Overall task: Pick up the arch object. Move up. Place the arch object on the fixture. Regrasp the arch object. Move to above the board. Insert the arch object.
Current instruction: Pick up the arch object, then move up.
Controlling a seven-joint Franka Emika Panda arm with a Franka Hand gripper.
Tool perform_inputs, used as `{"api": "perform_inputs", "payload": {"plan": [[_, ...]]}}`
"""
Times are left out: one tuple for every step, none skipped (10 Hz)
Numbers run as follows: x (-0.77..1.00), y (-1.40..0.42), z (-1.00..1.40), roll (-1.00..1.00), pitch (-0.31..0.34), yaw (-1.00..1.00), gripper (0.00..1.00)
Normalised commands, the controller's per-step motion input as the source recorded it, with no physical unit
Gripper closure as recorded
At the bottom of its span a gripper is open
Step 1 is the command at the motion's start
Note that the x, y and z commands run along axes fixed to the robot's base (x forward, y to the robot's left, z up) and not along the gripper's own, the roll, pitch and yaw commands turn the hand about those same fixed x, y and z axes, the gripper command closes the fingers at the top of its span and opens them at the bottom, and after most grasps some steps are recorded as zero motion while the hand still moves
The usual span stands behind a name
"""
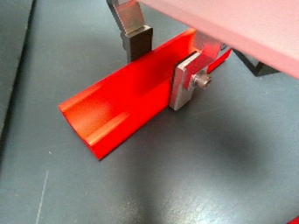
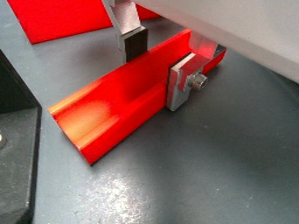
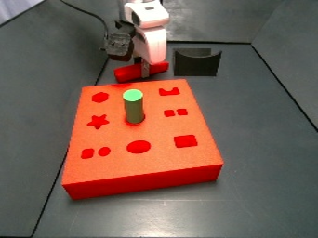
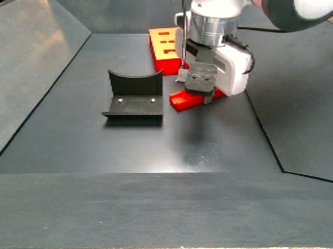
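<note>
You have the board (image 3: 143,139) as the biggest thing here, a red slab with star, circle and rectangle cutouts, and a green cylinder peg (image 3: 132,105) standing upright in it. Behind its far edge the red arch object and the black fixture are on the dark floor (image 3: 267,102).

The fixture (image 4: 134,94) sits off the board, its curved notch facing up; in both side views bare floor shows between it and the arch object.

The arch object (image 1: 128,96) lies on the floor just behind the board, near the fixture. In both wrist views the gripper (image 2: 160,61) straddles it low down, one finger on each long side, pads at or very near its faces. You cannot tell whether they press it.
</note>
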Motion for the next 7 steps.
{"api": "perform_inputs", "payload": {"plan": [[0.00, 0.00, 0.00, 0.00, 0.000, 0.00, 1.00], [0.00, 0.00, 0.00, 0.00, 0.000, 0.00, 1.00], [0.00, 0.00, 0.00, 0.00, 0.000, 0.00, 1.00], [0.00, 0.00, 0.00, 0.00, 0.000, 0.00, 1.00], [0.00, 0.00, 0.00, 0.00, 0.000, 0.00, 1.00], [0.00, 0.00, 0.00, 0.00, 0.000, 0.00, 1.00], [0.00, 0.00, 0.83, 0.00, 0.000, 0.00, 1.00]]}}
